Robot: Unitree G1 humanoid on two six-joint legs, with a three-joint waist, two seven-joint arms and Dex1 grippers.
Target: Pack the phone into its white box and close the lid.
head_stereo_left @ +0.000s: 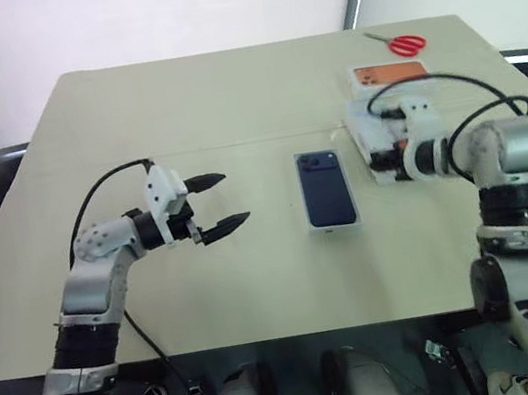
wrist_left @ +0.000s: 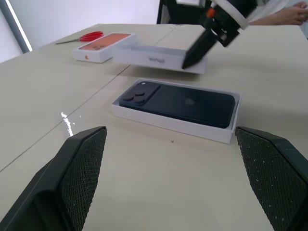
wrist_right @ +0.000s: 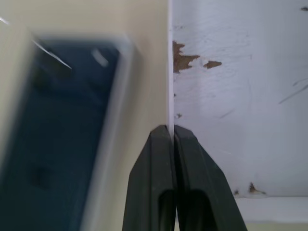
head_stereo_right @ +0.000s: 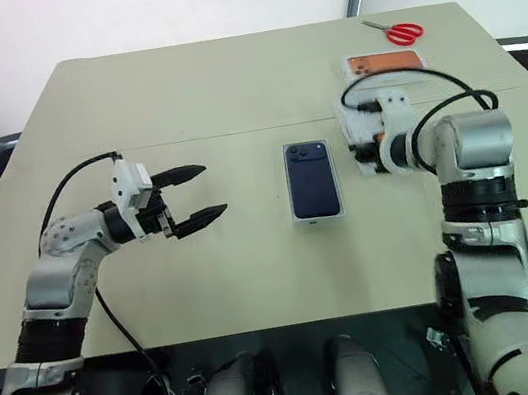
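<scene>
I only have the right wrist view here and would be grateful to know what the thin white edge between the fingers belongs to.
Observer: It is a side wall of the lid; the right gripper is shut on it, and the lid is tilted, one side lifted off the table.
Operator: Thank you. Is the phone fully in its box?
Observer: Yes, the phone lies flat inside the white box, camera bump at the far end.
Operator: And where is the other arm?
Observer: The left gripper hovers open, left of the box, touching nothing.
Operator: Anything behind the lid?
Observer: An orange-printed box, with red scissors beyond.
</scene>
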